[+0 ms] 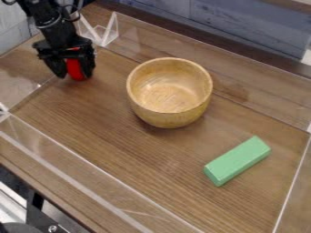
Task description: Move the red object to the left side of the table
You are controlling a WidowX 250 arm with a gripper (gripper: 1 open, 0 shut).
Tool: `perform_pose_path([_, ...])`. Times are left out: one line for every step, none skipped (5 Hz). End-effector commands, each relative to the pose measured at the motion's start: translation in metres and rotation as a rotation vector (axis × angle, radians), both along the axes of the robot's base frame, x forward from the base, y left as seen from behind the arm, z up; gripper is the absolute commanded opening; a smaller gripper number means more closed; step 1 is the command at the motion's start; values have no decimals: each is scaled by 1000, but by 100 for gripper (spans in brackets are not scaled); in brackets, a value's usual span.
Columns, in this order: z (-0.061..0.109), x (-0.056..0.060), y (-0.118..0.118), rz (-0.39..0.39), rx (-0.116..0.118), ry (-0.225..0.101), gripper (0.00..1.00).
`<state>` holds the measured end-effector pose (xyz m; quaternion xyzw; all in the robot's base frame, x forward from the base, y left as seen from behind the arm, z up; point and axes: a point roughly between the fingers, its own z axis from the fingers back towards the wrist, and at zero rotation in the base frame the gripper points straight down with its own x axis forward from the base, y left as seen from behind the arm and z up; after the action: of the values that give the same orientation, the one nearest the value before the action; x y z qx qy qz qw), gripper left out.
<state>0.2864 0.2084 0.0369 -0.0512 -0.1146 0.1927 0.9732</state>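
I had the gripper open, its fingers spread around the red strawberry with no grip on it. The strawberry lay on the table toward the upper left of my view, well apart from the wooden bowl.

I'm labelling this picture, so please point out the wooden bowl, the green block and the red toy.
Wooden bowl point(205, 76): camera view, right inner wall.
Green block point(237, 161): camera view, top face.
Red toy point(75, 67): camera view, its visible red side.
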Motion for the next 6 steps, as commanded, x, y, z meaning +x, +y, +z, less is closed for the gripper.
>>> perform_pose_path([44, 5, -4, -53, 45, -81, 100])
perform_pose_path([57, 3, -16, -102, 30, -79, 100])
perform_pose_path([57, 5, -17, -132, 30, -70, 100])
perform_pose_path([56, 7, -25, -169, 26, -59, 100])
perform_pose_path([54, 9, -30, -200, 24, -48, 100])
perform_pose_path([48, 6, -36, -148, 23, -36, 100])
